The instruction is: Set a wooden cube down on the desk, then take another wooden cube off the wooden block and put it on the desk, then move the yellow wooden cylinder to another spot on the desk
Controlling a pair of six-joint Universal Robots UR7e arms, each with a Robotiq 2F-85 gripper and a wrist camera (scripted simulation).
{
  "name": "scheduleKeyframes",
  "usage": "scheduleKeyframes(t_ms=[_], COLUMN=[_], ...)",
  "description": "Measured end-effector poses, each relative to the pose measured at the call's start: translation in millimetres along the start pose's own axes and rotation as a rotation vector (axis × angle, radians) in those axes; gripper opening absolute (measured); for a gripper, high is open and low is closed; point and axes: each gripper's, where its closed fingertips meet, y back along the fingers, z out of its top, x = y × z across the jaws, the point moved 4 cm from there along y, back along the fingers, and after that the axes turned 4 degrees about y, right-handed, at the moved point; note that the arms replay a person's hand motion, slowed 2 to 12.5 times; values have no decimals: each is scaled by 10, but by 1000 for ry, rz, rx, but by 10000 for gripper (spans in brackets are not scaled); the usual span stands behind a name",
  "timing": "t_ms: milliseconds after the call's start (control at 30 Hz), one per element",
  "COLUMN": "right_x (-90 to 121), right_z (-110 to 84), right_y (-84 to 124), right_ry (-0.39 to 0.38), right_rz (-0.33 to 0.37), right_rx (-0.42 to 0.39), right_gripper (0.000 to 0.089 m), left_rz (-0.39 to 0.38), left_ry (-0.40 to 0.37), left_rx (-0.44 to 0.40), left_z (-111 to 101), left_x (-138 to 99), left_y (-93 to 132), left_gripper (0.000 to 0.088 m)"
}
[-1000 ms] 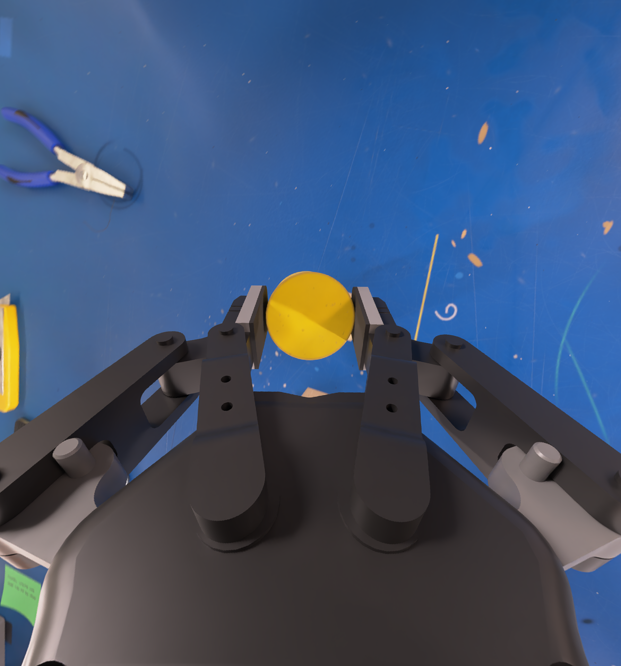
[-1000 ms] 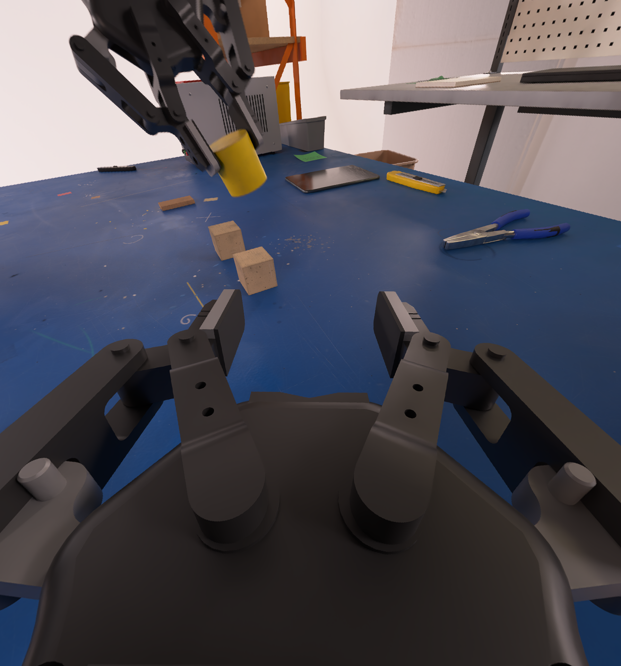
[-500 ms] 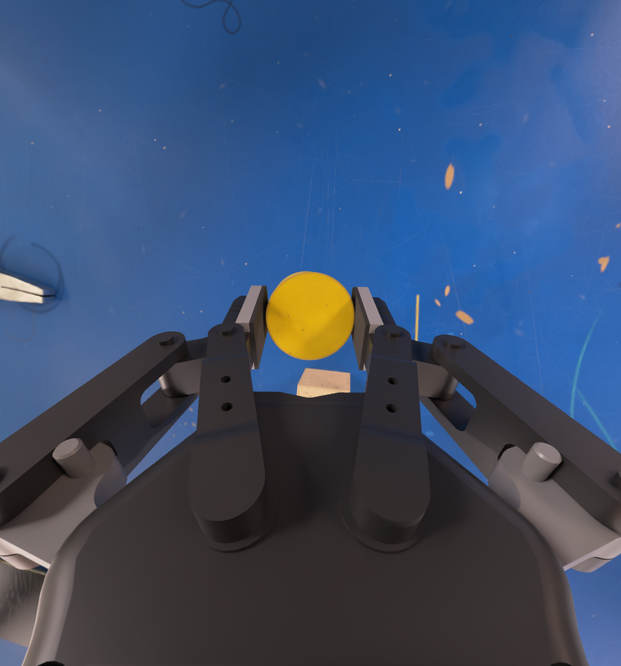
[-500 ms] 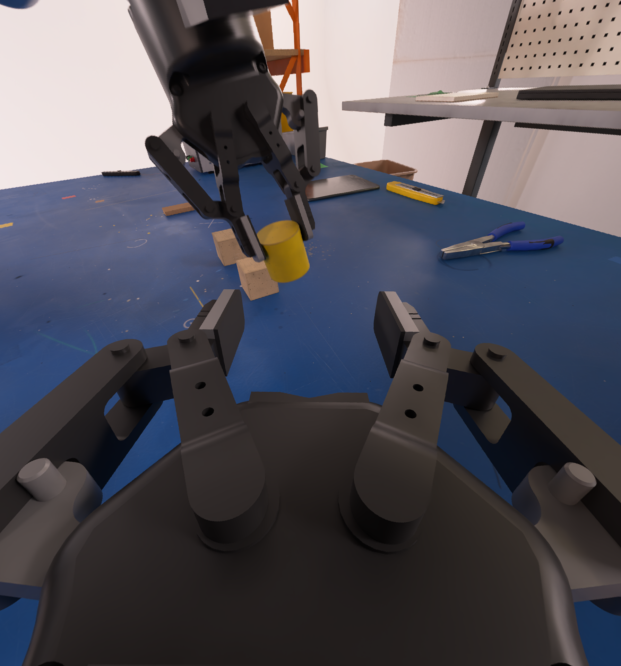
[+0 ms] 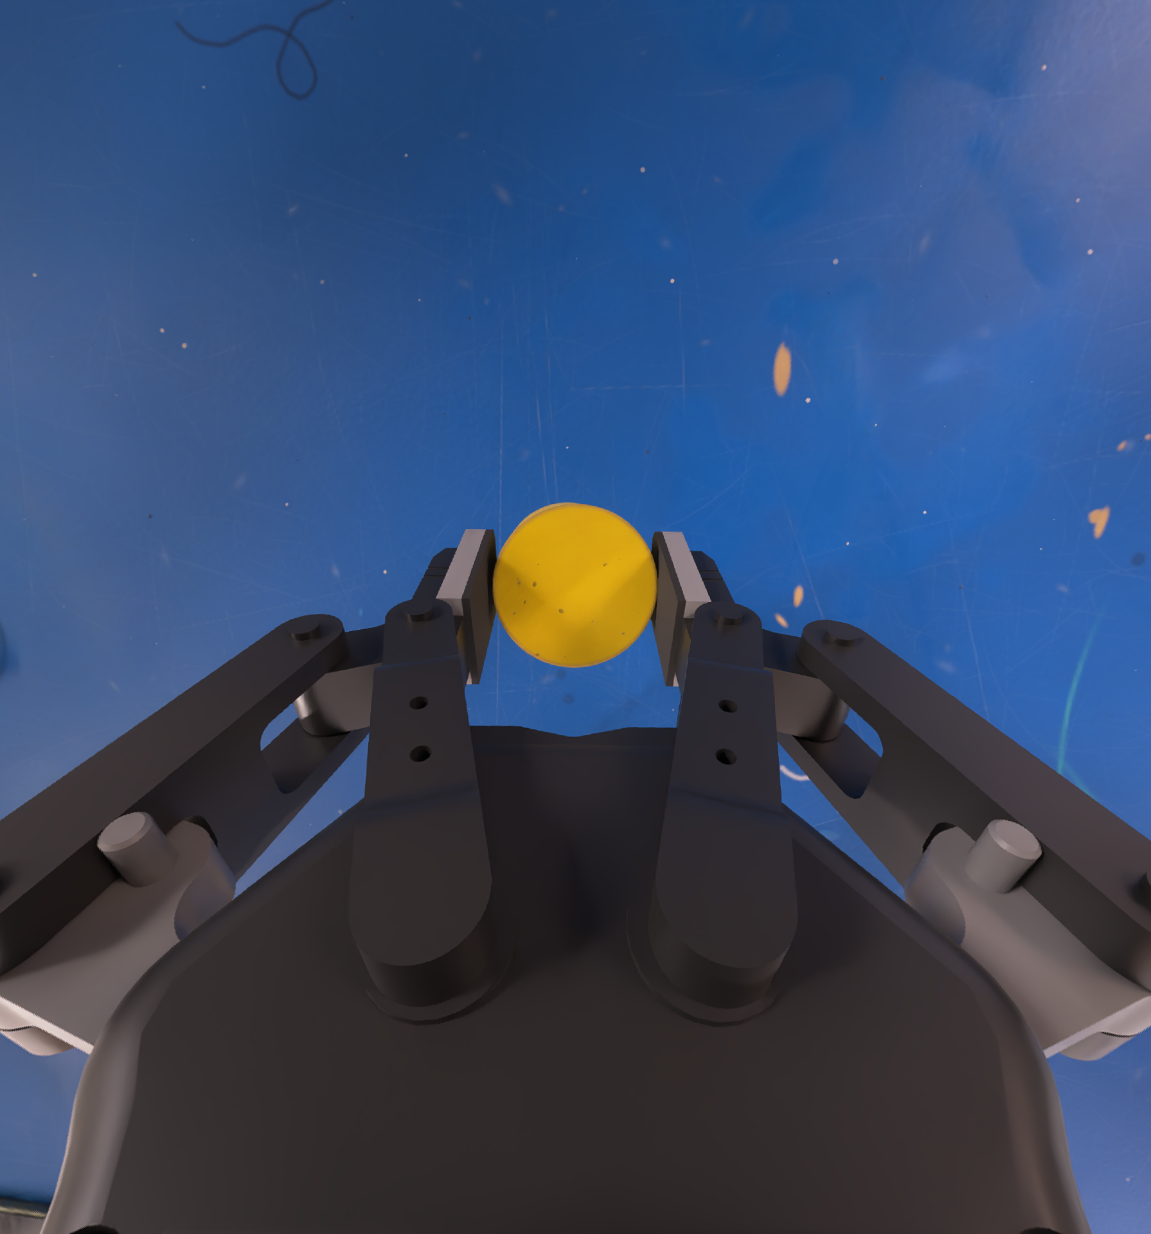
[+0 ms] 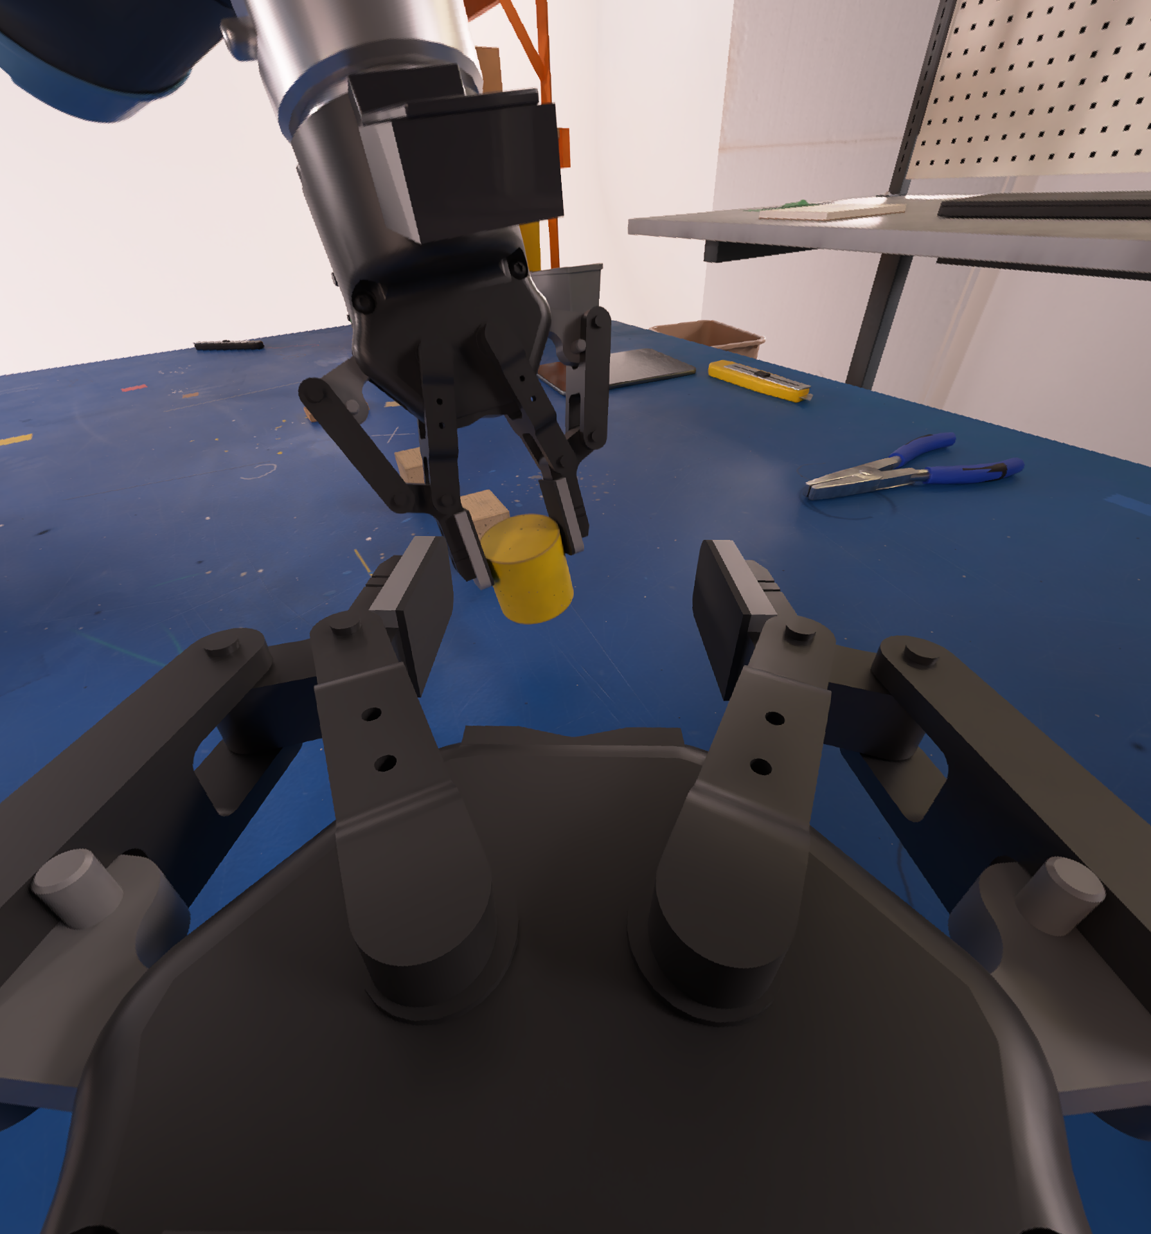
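Observation:
My left gripper [image 5: 574, 594] is shut on the yellow wooden cylinder [image 5: 574, 585] and points down at the blue desk [image 5: 559, 267]. In the right wrist view the same gripper [image 6: 526, 554] holds the cylinder [image 6: 532, 571] low, close to the desk surface; I cannot tell if it touches. Two wooden cubes sit on the desk behind it, one [image 6: 489, 509] right behind the cylinder and one [image 6: 409, 464] farther back, both partly hidden by the left gripper. My right gripper [image 6: 569, 601] is open and empty, a short way in front of the cylinder.
Blue-handled pliers [image 6: 913, 471] lie on the desk at the right. A yellow utility knife [image 6: 758, 388] and a dark tablet [image 6: 646, 366] lie farther back. A grey bin [image 6: 569, 294] stands behind the left arm. A shelf with a pegboard [image 6: 960, 227] is at the far right.
My left gripper has carried the yellow cylinder forward past the two cubes and lower, closer to my right gripper. The right gripper has moved only a little.

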Motion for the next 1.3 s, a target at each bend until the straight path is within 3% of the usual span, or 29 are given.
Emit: scheduleKeyframes(t_ms=[633,1300], right_x=[-15,-8], right_z=[-23,-44], right_y=[-3,-16], right_ry=[-5,-6], right_rz=[-4,1], right_rx=[11,24], right_gripper=[644,643], left_rz=[-57,-81], left_ry=[-3,-6], left_rx=[44,38], left_z=[-4,42], left_x=[13,39], left_y=[-281,-358], left_gripper=[411,405])
